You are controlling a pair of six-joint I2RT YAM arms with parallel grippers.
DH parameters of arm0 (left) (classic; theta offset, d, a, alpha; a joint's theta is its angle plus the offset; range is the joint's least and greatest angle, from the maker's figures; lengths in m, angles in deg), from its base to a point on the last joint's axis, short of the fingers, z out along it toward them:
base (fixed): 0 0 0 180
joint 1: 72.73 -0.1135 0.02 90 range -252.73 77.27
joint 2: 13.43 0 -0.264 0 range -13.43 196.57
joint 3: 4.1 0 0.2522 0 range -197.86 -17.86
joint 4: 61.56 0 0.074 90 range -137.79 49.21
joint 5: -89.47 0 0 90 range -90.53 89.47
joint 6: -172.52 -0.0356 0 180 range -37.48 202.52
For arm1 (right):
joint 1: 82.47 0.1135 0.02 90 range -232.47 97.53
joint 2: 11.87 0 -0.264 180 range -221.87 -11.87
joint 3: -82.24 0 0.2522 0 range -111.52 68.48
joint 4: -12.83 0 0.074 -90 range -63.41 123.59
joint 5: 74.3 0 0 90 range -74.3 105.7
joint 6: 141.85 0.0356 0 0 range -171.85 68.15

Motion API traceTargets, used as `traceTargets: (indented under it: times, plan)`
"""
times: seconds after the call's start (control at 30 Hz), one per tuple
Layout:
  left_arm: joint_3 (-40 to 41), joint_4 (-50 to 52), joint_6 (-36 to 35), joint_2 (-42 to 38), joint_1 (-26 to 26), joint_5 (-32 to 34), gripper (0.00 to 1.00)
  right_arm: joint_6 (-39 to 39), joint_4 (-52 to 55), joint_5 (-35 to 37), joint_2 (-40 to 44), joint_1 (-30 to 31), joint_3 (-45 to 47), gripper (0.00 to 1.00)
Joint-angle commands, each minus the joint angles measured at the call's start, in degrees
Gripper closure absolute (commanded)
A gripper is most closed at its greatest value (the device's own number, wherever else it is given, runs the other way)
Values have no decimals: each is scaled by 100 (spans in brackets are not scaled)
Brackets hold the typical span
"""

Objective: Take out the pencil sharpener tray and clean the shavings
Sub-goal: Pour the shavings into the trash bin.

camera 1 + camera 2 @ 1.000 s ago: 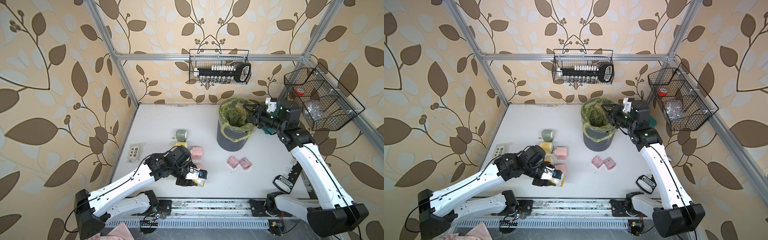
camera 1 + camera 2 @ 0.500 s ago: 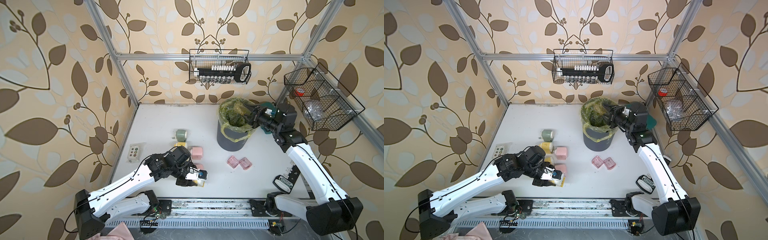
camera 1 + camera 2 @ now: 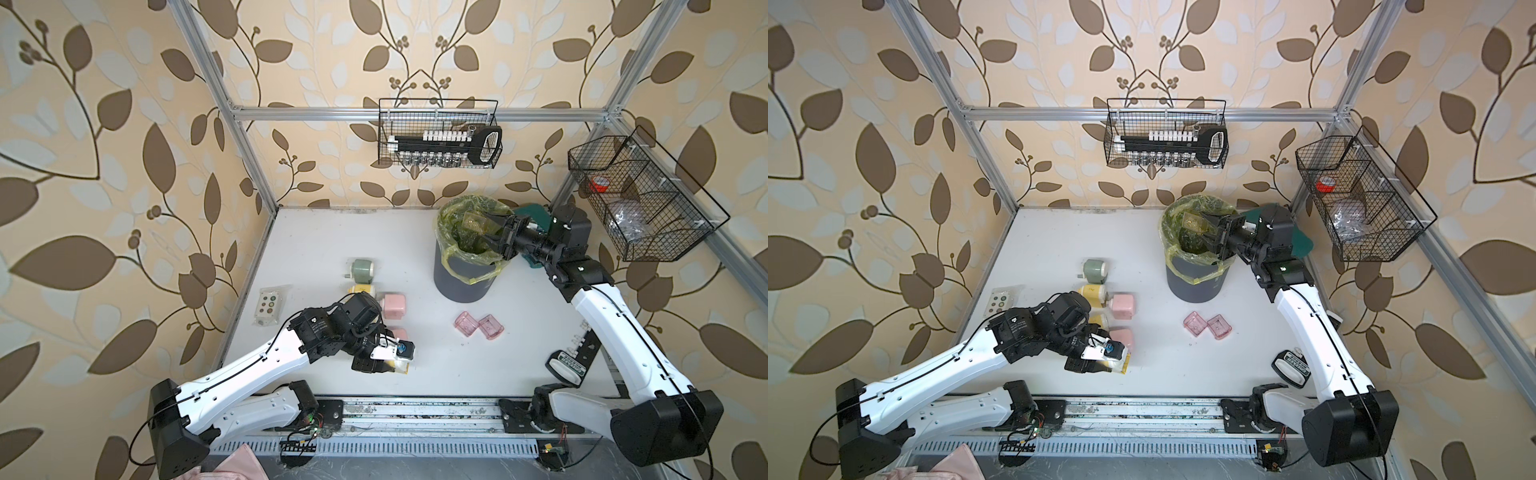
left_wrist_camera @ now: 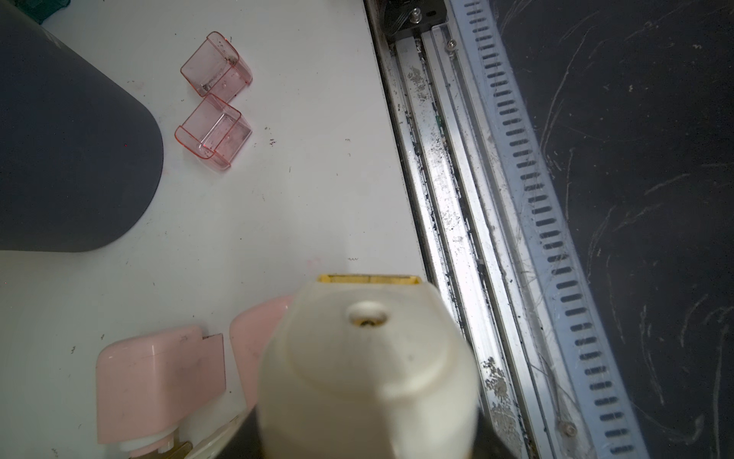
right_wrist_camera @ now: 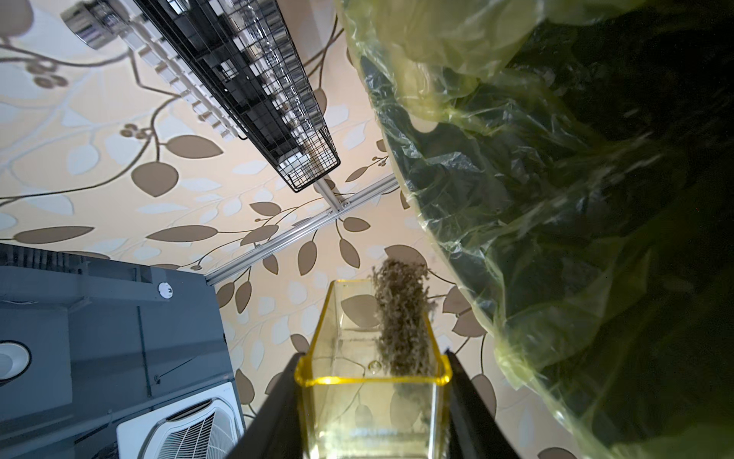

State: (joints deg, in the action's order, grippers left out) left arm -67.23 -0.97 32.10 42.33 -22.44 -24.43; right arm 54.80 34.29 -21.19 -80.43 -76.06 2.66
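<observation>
My right gripper (image 3: pixel 494 237) (image 3: pixel 1210 232) (image 5: pixel 371 357) is shut on the clear yellow pencil sharpener tray (image 3: pixel 473 222) (image 3: pixel 1192 222) (image 5: pixel 373 397). It holds the tray tipped over the mouth of the dark bin (image 3: pixel 461 278) (image 3: pixel 1196 282), which is lined with a yellow-green bag (image 5: pixel 556 198). A clump of brownish shavings (image 5: pixel 401 318) lies along one tray wall and reaches its open end. Near the table's front edge, my left gripper (image 3: pixel 390 363) (image 3: pixel 1104 363) is shut on a cream-yellow pencil sharpener (image 4: pixel 369 369) (image 3: pixel 401 366).
Two empty pink trays (image 3: pixel 478 326) (image 4: pixel 214 99) lie in front of the bin. Pink (image 3: pixel 394 306), yellow and green (image 3: pixel 362 269) sharpeners stand near my left arm. A button box (image 3: pixel 268 307) lies at the left edge, a brush (image 3: pixel 567 365) front right. Wire baskets (image 3: pixel 438 133) hang on the walls.
My right wrist has rolled over and reached a little further over the bin, tipping the yellow tray. The left arm and its sharpener have not moved.
</observation>
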Motion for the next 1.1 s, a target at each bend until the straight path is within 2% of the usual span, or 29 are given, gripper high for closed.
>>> traceTargets:
  times: [0.0,0.1,0.23,0.3,0.33,0.43,0.47,0.5,0.53,0.57,0.67,0.7,0.73,0.77,0.8,0.9,0.93,0.97,1.0,1.03,1.07]
  plan:
    - [-166,-77,-56,-16,26,-115,100,213,-14,-263,-42,-128,-136,100]
    - [-244,-31,-48,44,26,-145,100,779,-546,-736,-115,-254,78,100]
    - [-171,-68,-91,4,26,-117,100,480,73,-283,185,-394,15,100]
    - [-234,-29,-84,43,26,-121,100,879,-300,-789,88,-483,103,100]
    - [-280,17,-51,65,26,-145,100,880,-436,-798,141,-422,11,100]
    - [-199,-65,-70,55,26,-154,100,274,441,-412,241,-492,-359,100]
    - [-199,-91,-74,69,26,-146,100,277,451,-484,164,-590,-314,100]
    - [-240,-86,-66,104,26,-156,100,498,366,-855,20,-670,-185,100]
    - [-316,-33,-43,156,26,-188,100,838,-190,-1143,-30,-651,-29,100]
    - [-372,19,-19,179,26,-217,100,924,-457,-1132,36,-566,-14,100]
    - [-238,-95,-60,121,26,-205,100,268,358,-493,282,-486,-290,100]
    - [-221,-140,-81,119,26,-196,100,270,310,-598,135,-625,-217,100]
    - [-253,-143,-90,146,26,-199,100,488,219,-1093,-82,-743,-91,100]
    - [-336,-84,-79,189,26,-230,100,840,-299,-1404,-177,-752,51,100]
    - [-440,3,-33,234,26,-268,100,1062,-929,-1410,-107,-673,119,100]
    - [-324,-56,-51,187,26,-238,100,173,200,-707,187,-654,-183,100]
    - [-263,-100,-77,180,26,-214,100,243,220,-894,48,-795,-67,100]
    - [-296,-77,-82,200,26,-200,100,694,-228,-1454,-82,-860,119,100]
    - [-368,11,-59,237,26,-215,100,1092,-1052,-1510,-69,-806,260,100]
    - [-440,106,-5,267,26,-236,100,1031,-941,-1356,87,-714,149,100]
    - [-424,109,1,253,26,-238,100,397,96,-1045,276,-633,-193,100]
